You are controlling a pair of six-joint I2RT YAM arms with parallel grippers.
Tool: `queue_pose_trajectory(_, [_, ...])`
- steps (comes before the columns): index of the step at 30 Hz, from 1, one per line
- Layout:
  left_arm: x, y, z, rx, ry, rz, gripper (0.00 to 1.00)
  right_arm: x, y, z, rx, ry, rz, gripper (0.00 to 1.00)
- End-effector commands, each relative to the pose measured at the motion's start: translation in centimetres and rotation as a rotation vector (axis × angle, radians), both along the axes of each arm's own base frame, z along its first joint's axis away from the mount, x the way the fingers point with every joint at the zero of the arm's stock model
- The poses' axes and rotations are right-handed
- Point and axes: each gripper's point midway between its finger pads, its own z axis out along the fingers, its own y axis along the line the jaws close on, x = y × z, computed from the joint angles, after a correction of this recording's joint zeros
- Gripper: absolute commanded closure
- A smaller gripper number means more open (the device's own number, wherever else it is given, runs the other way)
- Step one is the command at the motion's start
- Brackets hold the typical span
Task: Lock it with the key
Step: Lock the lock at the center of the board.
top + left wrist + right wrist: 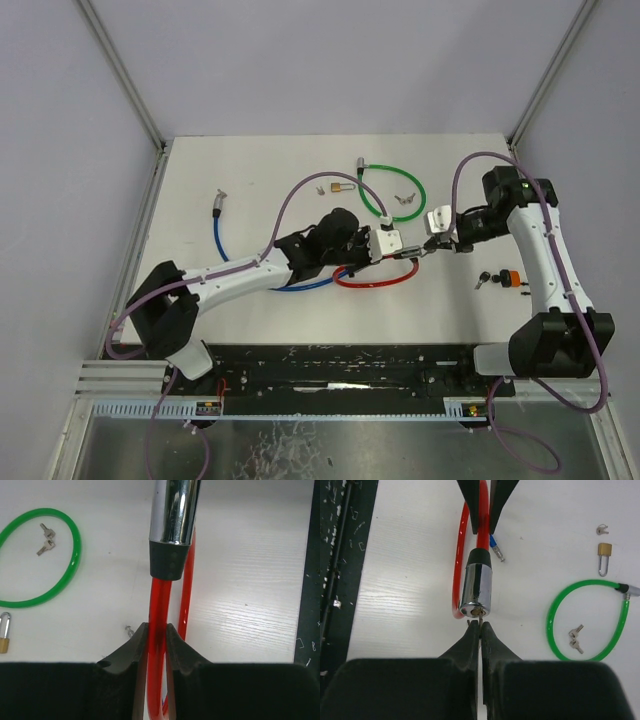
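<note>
Left pincer [157,630]: clenched on the red cable lock [156,605], both fingers pressed to the red cable just behind its black collar; the arm reaches in from the left toward the middle of the bench [260,160]
Right pincer [480,628]: clenched, tips pressed together on the key [479,613]; most of the key is hidden between the tips
Key: a short brass stub shows at the keyhole in the end face of the lock barrel [476,587]; how deep it sits I cannot tell
Lock barrel: chrome, in line with both pincers, which face each other along it; it is held above the bench
Red cable: its loop hangs from the left pincer, curving back beside the barrel toward the arm bases
Green cable lock [555,610]: a loop on the bench further back; two keys [575,636] lie inside it
Padlock [604,555]: brass body, steel shackle, just left of the green loop; a small key pair [602,529] beside it
Blue cable [222,245]: on the bench to the left, partly under the left arm
</note>
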Motion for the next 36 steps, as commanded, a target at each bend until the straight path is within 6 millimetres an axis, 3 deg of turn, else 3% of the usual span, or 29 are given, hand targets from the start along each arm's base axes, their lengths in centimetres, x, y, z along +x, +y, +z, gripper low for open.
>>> queue_pose_trajectory(1, [-2.2,0.7,-3.7,0.058,0.176,-0.037,1.00,1.0,0.9,-2.1,-0.022,-0.141,0.113,1.00])
queue_pose_trajectory(4, [-2.5,0.6,-4.2,0.060,0.197,-0.036,1.00,1.2,1.1,-3.8,-0.025,-0.189,0.158,1.00])
queue_pose_trajectory(8, [-2.2,1.6,-5.3,0.107,0.196,-0.007,1.00,2.2,1.1,-2.8,-0.009,-0.177,0.096,1.00])
queue_pose_trajectory(11, [-1.3,2.9,-5.7,0.143,0.166,0.050,1.00,3.0,1.0,-0.6,0.040,-0.047,-0.006,1.00])
queue_pose_trajectory(14, [0.2,4.4,-5.2,0.154,0.093,0.141,1.00,3.6,0.6,1.2,0.127,0.223,-0.147,1.00])
queue_pose_trajectory(17, [1.1,5.4,-4.5,0.152,0.028,0.202,1.00,4.0,0.6,0.3,0.138,0.468,-0.286,1.00])
queue_pose_trajectory(20, [1.5,5.8,-3.8,0.142,-0.017,0.232,1.00,3.2,0.9,-0.5,0.128,0.548,-0.313,1.00])
queue_pose_trajectory(28, [2.0,6.5,-3.0,0.152,-0.118,0.290,1.00,2.5,3.3,0.2,0.097,0.715,-0.409,1.00])
queue_pose_trajectory(32, [2.1,7.0,-2.2,0.142,-0.189,0.330,1.00,2.9,3.2,-0.7,0.057,0.607,-0.414,1.00])
queue_pose_trajectory(36, [1.6,6.9,-1.8,0.105,-0.219,0.302,1.00,0.9,3.0,-1.6,0.026,0.253,-0.167,1.00])
